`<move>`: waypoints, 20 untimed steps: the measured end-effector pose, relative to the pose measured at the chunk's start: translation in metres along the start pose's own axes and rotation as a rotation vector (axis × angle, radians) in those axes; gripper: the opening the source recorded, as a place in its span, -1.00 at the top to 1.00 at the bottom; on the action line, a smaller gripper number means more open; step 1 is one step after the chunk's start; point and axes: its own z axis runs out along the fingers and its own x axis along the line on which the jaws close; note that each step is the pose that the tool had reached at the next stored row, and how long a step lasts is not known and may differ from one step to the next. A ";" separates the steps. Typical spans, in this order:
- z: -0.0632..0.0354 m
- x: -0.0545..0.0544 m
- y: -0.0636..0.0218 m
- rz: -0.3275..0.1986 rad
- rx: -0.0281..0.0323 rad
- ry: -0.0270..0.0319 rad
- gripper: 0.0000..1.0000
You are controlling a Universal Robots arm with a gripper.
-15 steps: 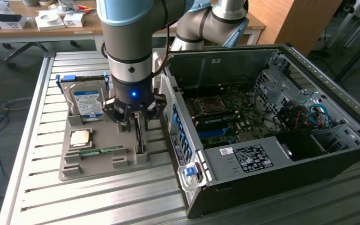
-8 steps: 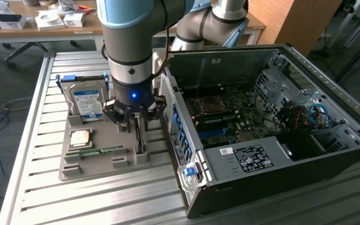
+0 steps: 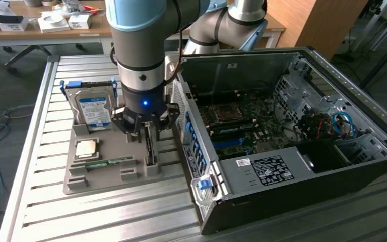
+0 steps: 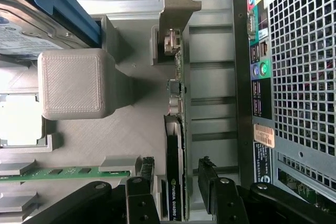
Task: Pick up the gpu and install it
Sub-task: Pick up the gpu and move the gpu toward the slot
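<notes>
Closest to the lens, black fingers of the pincer, spread wide, one on either side of the gpu and clear of both its faces. Grips nothing. From the outside camera: pincer hanging straight down from the blue-capped arm, low over the grey tray.

Gpu on its long edge in a slot of the tray, along the tray side nearest the computer case. Silvery bracket at the card end away from the fingers, dark cooler down between them.

Also on the tray: hard drive with blue-white label, upright at one end beside blue clips; processor chip flat in a middle pocket; green memory stick standing on its long edge toward the other end. Same three from the wrist camera: hard drive, processor chip, memory stick.

Just beside the tray, on the exterior view's right of it, computer case lying open, motherboard exposed; perforated rear panel with coloured ports facing the tray. Under the tray, slatted metal surface.
</notes>
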 end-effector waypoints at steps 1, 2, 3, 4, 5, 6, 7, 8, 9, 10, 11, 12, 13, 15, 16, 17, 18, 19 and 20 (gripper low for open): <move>0.0000 0.000 0.0000 0.000 0.0001 0.0000 0.06; 0.0000 0.000 0.0000 0.000 0.0001 0.0001 0.06; 0.0002 0.000 0.0002 0.000 -0.0001 0.0000 0.06; 0.0003 0.000 0.0006 0.000 0.0000 0.0001 0.06; 0.0004 0.000 0.0011 0.000 0.0000 0.0001 0.06; 0.0005 0.000 0.0016 0.000 0.0000 0.0001 0.06; 0.0007 0.000 0.0021 0.000 0.0000 0.0000 0.06; 0.0009 0.000 0.0023 0.000 -0.0001 -0.0001 0.06; 0.0010 0.000 0.0024 0.000 0.0000 0.0001 0.06; 0.0011 0.000 0.0024 0.000 0.0001 0.0001 0.06; 0.0012 0.000 0.0025 0.000 0.0001 0.0001 0.06; 0.0016 0.000 0.0025 0.000 0.0000 0.0000 0.06; 0.0022 0.000 0.0025 0.000 -0.0002 -0.0002 0.06; 0.0033 0.001 0.0024 0.000 0.0000 0.0000 0.06; 0.0037 0.001 0.0024 0.000 0.0000 0.0001 0.06; 0.0042 0.001 0.0024 0.000 -0.0001 0.0001 0.06; 0.0043 0.001 0.0023 0.000 0.0001 0.0002 0.06; 0.0043 0.001 0.0023 0.000 0.0002 0.0001 0.06; 0.0044 0.001 0.0024 0.000 0.0001 0.0001 0.06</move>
